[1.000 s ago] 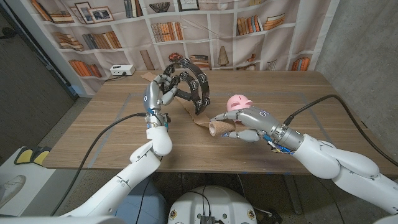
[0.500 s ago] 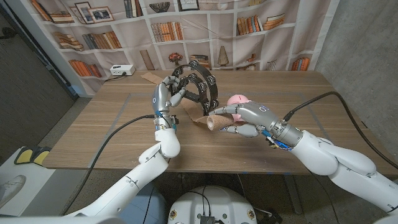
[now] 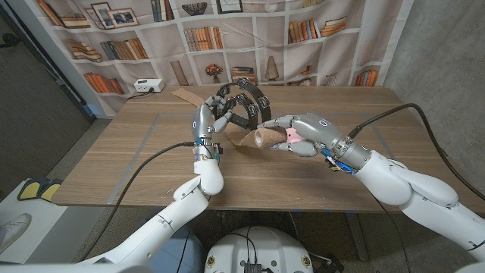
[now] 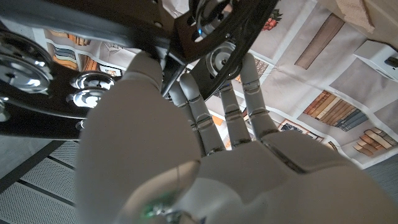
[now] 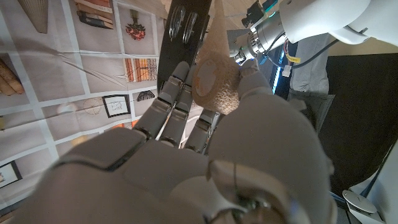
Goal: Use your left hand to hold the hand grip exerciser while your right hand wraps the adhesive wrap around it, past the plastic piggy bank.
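Note:
My left hand (image 3: 208, 119) grips a black crescent-shaped ring with metal discs (image 3: 247, 95), more like a tambourine than a grip exerciser, and holds it upright above the table's middle. In the left wrist view the fingers (image 4: 224, 112) curl round the ring's black frame (image 4: 56, 112). My right hand (image 3: 305, 131) holds the tan roll of wrap (image 3: 265, 137) just right of the ring. A loose tan strip (image 3: 244, 141) runs from the roll toward the ring. The pink piggy bank (image 3: 291, 136) is mostly hidden behind that hand. The right wrist view shows the roll (image 5: 214, 84) between thumb and fingers, with the ring (image 5: 183, 25) beyond.
A white box (image 3: 149, 86) sits at the table's far left corner, and a flat brown piece (image 3: 186, 95) lies near it. Black cables (image 3: 144, 159) trail from both arms over the wooden table (image 3: 364, 102). A bookshelf backdrop hangs behind.
My left hand has carried the ring rightward, toward the table's middle. My right hand has raised the roll and swung it in front of the piggy bank, which now shows less.

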### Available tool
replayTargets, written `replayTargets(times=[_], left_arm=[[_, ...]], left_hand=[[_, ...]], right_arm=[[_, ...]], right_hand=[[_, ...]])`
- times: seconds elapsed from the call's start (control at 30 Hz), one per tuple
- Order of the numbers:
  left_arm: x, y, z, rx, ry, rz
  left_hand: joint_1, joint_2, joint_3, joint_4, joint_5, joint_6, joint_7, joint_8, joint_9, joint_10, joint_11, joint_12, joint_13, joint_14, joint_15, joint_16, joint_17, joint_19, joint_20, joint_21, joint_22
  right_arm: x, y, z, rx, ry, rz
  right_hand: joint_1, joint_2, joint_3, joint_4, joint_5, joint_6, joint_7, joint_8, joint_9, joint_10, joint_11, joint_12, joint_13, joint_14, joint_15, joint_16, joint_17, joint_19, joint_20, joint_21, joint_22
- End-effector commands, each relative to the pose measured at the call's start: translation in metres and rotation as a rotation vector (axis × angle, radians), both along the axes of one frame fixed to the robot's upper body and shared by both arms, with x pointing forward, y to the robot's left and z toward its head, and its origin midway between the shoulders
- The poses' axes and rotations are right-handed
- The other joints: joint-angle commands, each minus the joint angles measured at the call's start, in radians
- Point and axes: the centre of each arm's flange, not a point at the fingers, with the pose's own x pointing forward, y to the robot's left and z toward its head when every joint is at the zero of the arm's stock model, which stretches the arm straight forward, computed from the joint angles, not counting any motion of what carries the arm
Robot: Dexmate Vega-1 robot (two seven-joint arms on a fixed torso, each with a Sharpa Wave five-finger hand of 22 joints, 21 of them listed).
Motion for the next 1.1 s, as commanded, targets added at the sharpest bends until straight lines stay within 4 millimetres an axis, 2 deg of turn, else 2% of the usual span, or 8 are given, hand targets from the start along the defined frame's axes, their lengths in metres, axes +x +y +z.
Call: replayTargets(times=[0.03,0.27,0.57,0.8,1.1], left_arm=[[0.004,-0.001,0.002,-0.012,-0.030,0.006],[0.011,-0.008,0.005,-0.022,-0.054,0.002],[0.021,-0.026,-0.002,0.013,-0.035,-0.033],[0.025,-0.036,-0.005,0.043,-0.027,-0.064],[0.024,-0.038,-0.003,0.057,-0.025,-0.075]], left_hand=[[0.059,0.061,0.070,0.000,0.069,0.004,-0.002,0.005,0.000,0.004,0.004,0.003,0.004,0.294,-0.283,0.206,0.298,0.086,-0.125,-0.005,0.005],[0.063,0.062,0.068,-0.001,0.064,0.002,-0.004,0.006,-0.005,-0.001,0.001,0.002,0.006,0.295,-0.283,0.203,0.299,0.086,-0.126,-0.007,0.003],[0.065,0.064,0.066,-0.001,0.059,0.002,-0.004,0.007,-0.009,0.001,0.002,-0.001,-0.003,0.294,-0.281,0.198,0.299,0.083,-0.126,-0.008,0.004],[0.067,0.064,0.063,-0.001,0.056,0.001,-0.003,0.008,-0.010,0.001,0.003,0.001,-0.001,0.292,-0.282,0.195,0.296,0.083,-0.127,-0.009,0.005],[0.067,0.064,0.060,0.000,0.053,0.001,-0.005,0.010,-0.014,0.001,0.001,0.001,-0.003,0.295,-0.282,0.194,0.296,0.084,-0.127,-0.010,0.007]], right_arm=[[-0.002,0.001,0.014,0.028,-0.007,0.023],[-0.001,0.010,0.009,0.039,0.019,0.051],[-0.003,0.014,0.020,0.067,0.007,0.056],[-0.004,0.010,0.037,0.105,-0.043,0.041],[-0.001,0.002,0.057,0.128,-0.099,0.022]], right_hand=[[0.011,0.029,0.022,0.024,0.005,0.000,0.004,-0.001,0.002,0.021,-0.010,0.001,0.030,0.001,-0.179,-0.005,0.004,-0.001,-0.078,0.006,0.006],[0.007,0.030,0.021,0.027,0.004,0.000,0.005,-0.001,0.002,0.022,-0.010,0.000,0.031,0.001,-0.177,-0.008,0.004,-0.003,-0.078,0.010,0.006],[0.006,0.030,0.021,0.028,0.004,0.002,0.006,-0.001,0.002,0.022,-0.010,-0.002,0.031,0.002,-0.178,-0.010,0.004,-0.004,-0.077,0.013,0.007],[0.007,0.031,0.022,0.027,0.005,0.001,0.008,-0.002,0.002,0.024,-0.010,-0.003,0.032,0.003,-0.180,-0.012,0.005,-0.005,-0.076,0.016,0.007],[0.006,0.033,0.023,0.028,0.005,0.005,0.010,-0.002,0.002,0.031,-0.010,-0.003,0.033,0.008,-0.180,-0.012,0.006,-0.004,-0.077,0.021,0.007]])
